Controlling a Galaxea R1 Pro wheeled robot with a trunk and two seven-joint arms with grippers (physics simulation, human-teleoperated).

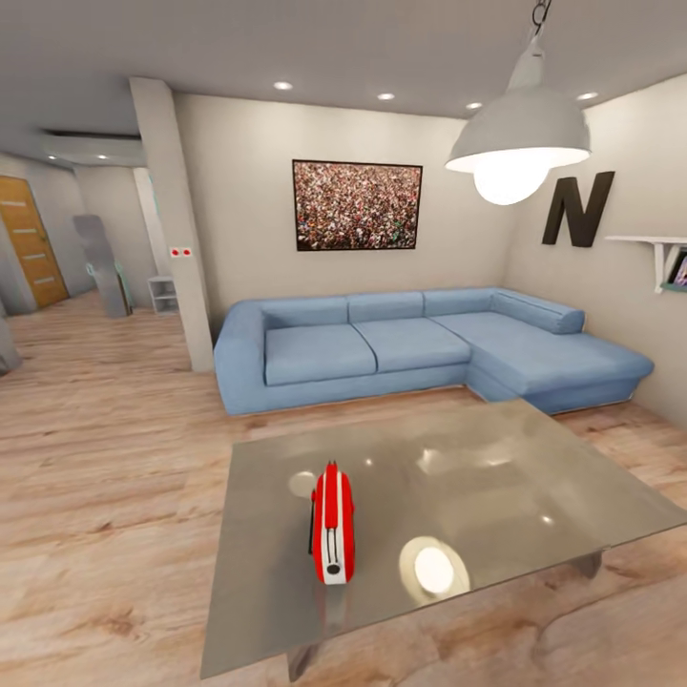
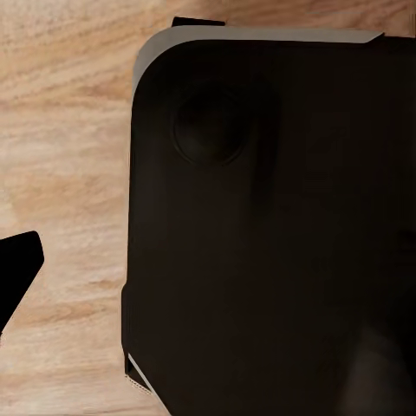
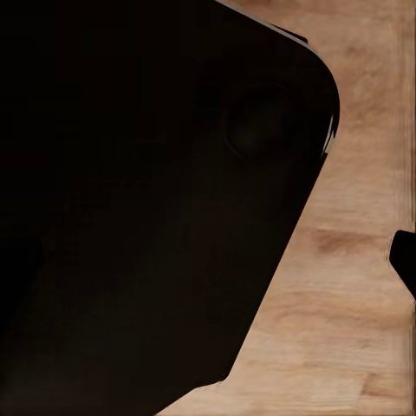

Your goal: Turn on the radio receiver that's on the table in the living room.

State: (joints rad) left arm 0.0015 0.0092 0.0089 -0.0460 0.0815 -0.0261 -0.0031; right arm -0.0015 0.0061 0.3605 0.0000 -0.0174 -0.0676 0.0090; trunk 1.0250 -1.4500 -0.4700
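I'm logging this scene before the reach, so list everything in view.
Small flat red radio receiver: one, red with white stripes, standing on edge on the table's near left part.
Low glossy grey coffee table: one, grey, before the sofa.
Blue corner sofa: one, blue, against the far walls.
Crowd picture: one, dark-framed, above the sofa.
Pendant lamp: one, white, lit, overhead.
Letter N: one, black, right wall.
Wooden door: one, orange-brown, far left.
Robot's base: black, over plank floor.

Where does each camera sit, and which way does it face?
Head view: high on the robot, facing forward and down at the radio receiver on the table, sofa behind.
Left wrist view: faces down at a dark robot part above the floor.
Right wrist view: likewise.
All views share the wood floor.
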